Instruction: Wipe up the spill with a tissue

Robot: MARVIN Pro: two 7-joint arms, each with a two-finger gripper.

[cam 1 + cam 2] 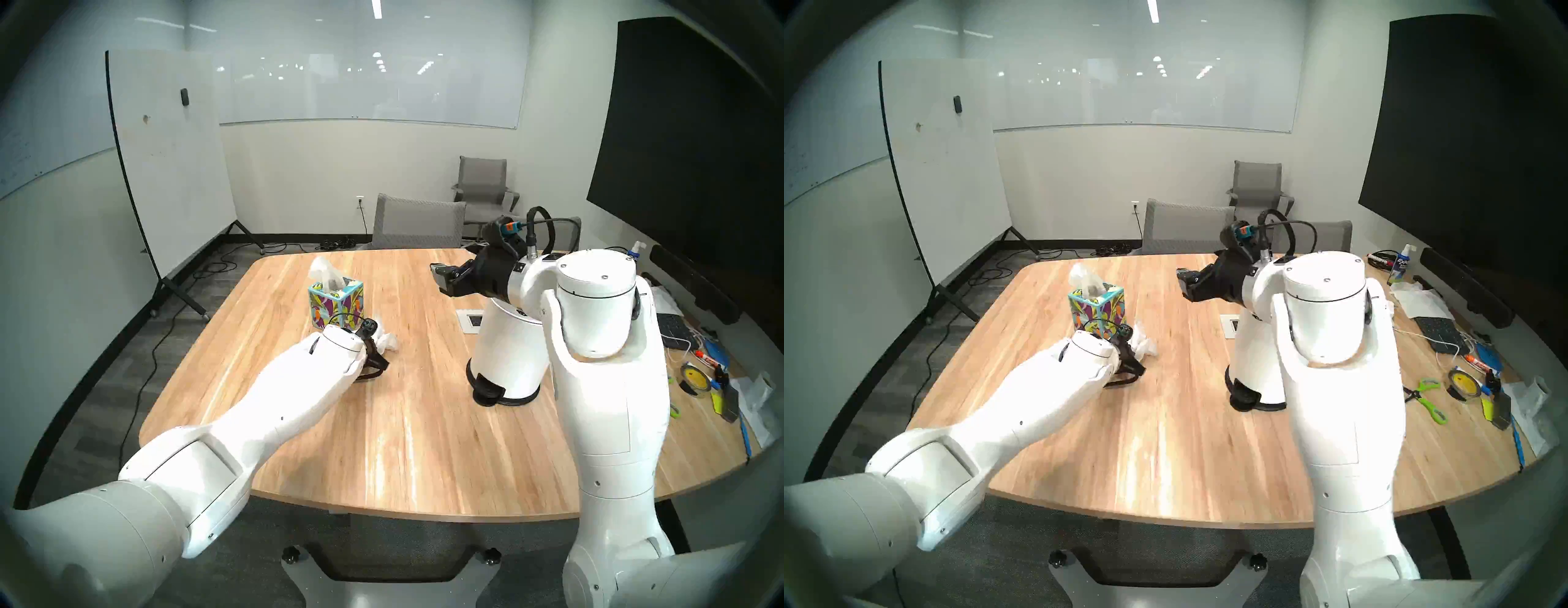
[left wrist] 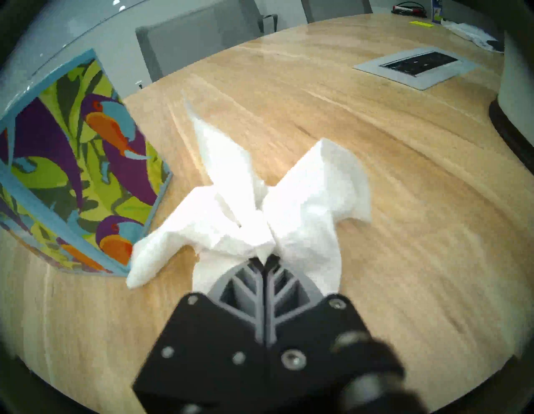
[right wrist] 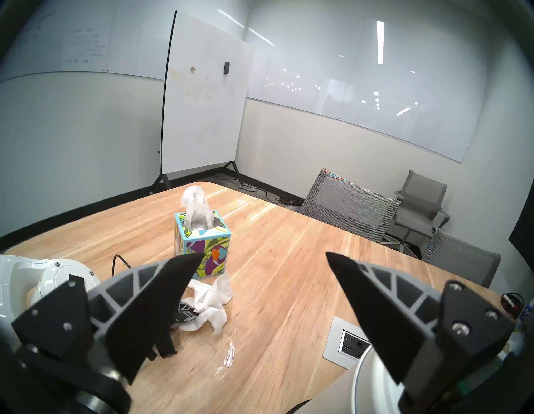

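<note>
- The left gripper point(image 2: 264, 257) is low over the table point(image 1: 403, 424), its grey fingers point(image 2: 251, 284) pressed together on a crumpled white tissue point(image 2: 303, 202).
- The tissue fans out beyond the fingertips in three lobes; it seems to rest on the wood, though the blur makes contact hard to judge.
- It lies just beside the toucan-printed box point(image 2: 72, 162), whose near corner is close to one lobe; another sheet stands up from the box top point(image 3: 196, 211).
- No dark spill is visible; a faint glossy streak point(image 3: 228, 358) shows on the wood near the tissue.
- The right gripper point(image 3: 264, 257) is raised well apart from the tissue, above the white bin point(image 1: 509, 352), its fingers spread wide and holding nothing.
</note>
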